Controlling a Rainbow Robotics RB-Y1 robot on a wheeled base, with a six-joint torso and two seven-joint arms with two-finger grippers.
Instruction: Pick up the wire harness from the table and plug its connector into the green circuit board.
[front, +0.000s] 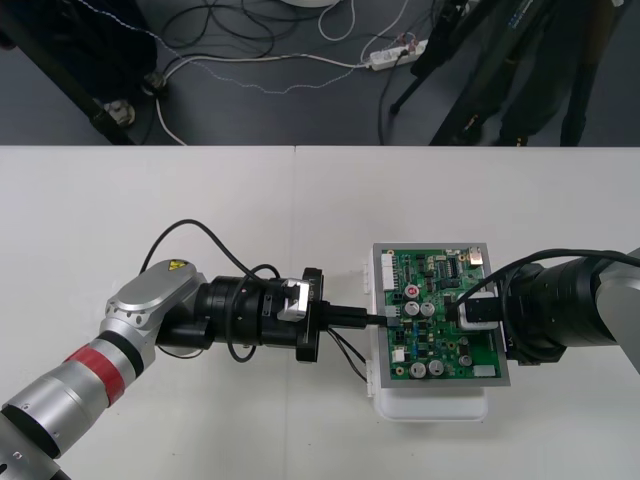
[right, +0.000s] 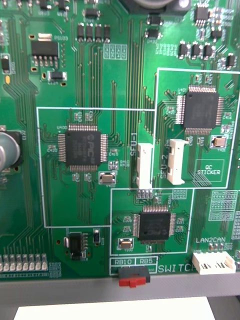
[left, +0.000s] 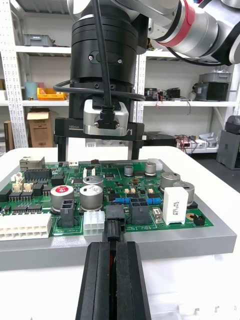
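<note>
The green circuit board sits on its white base right of the table's centre. My left gripper reaches in level from the left to the board's left edge. In the left wrist view this gripper is shut on the harness's small black plug, which sits at the board's edge between a white connector and a black one. I cannot tell if it is seated. Thin wires trail below the left gripper. My right gripper hovers just off the board's right edge, its fingers apart.
Tall capacitors and a white relay block stand close behind the plug. The right arm's thick body covers the table on the board's right side. Bare table lies ahead of and behind the board.
</note>
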